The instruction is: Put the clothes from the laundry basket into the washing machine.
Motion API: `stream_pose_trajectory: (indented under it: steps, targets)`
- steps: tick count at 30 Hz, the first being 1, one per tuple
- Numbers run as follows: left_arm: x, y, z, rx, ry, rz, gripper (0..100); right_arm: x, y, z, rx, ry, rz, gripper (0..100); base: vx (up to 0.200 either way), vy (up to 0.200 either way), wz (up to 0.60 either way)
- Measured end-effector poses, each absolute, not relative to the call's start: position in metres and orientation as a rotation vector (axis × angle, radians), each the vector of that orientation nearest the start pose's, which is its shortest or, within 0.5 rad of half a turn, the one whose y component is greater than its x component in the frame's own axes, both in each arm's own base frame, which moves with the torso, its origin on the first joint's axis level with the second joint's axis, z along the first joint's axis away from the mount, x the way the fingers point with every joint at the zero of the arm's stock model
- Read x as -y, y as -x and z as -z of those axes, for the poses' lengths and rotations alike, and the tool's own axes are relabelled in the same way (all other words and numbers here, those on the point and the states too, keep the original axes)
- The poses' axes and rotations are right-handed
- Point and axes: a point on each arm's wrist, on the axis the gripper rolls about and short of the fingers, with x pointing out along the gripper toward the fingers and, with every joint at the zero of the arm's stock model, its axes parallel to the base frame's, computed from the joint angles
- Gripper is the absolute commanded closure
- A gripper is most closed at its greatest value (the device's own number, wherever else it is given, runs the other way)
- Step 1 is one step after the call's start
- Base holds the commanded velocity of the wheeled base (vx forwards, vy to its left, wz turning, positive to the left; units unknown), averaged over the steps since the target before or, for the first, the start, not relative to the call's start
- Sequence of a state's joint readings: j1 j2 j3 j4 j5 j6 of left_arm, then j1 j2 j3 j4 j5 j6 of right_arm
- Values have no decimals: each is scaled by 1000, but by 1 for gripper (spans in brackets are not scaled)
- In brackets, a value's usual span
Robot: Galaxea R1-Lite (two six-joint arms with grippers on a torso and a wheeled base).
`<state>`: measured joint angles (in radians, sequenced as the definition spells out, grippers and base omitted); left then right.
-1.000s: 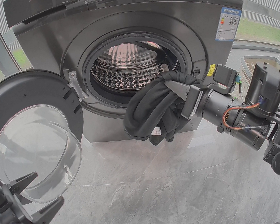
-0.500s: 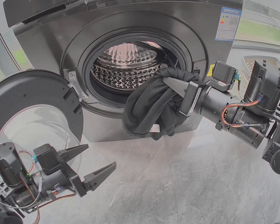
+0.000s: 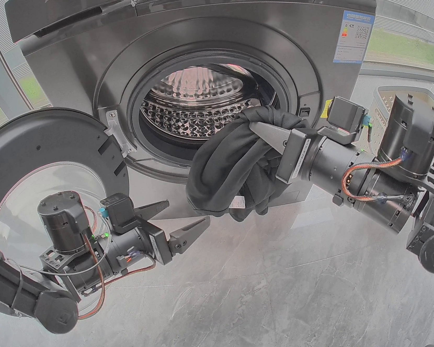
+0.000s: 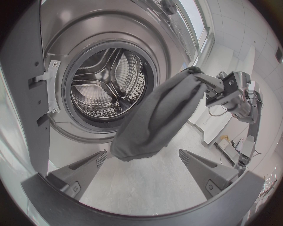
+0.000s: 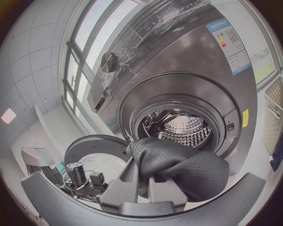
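The left gripper (image 3: 185,216) hovers low over the grey marble floor (image 3: 254,293), fingers spread wide and empty; the right gripper (image 3: 260,130) pinches a bunched black fabric garment (image 3: 224,168), which hangs in front of the lower rim of the dark grey front-loading washing machine (image 3: 290,51), outside its steel drum (image 3: 192,106); the round glass-windowed door (image 3: 39,147) stands swung open to the left; a cream perforated laundry basket (image 3: 384,102) sits right of the machine.

On washing machine (image 3: 82,68) front, upper right: blue-white energy label (image 3: 353,36) with QR code, print too small. yellow sticker (image 3: 326,109) right of door opening. white tag (image 3: 237,202) on black garment (image 3: 221,165), illegible.
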<state>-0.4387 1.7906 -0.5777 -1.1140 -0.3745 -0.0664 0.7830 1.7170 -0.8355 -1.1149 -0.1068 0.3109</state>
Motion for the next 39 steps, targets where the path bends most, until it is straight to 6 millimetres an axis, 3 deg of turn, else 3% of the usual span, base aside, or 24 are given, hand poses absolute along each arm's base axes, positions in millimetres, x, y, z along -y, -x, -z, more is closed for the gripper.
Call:
stream_pose_trajectory:
  steps: [15, 32, 33, 39]
  targets:
    - [149, -306, -132, -118, 103, 775, 0, -224, -214, -235, 106, -405, -733, 100, 0, 0, 0]
    - [173, -318, -124, -60, 121, 825, 0, -226, -209, -234, 111, -409, -749, 100, 0, 0, 0]
    - [174, -318, -124, -60, 123, 826, 100, -226, -209, -233, 110, -408, -749, 100, 0, 0, 0]
    - [178, -321, -123, -54, 132, 834, 100, -225, -209, -233, 110, -408, -750, 100, 0, 0, 0]
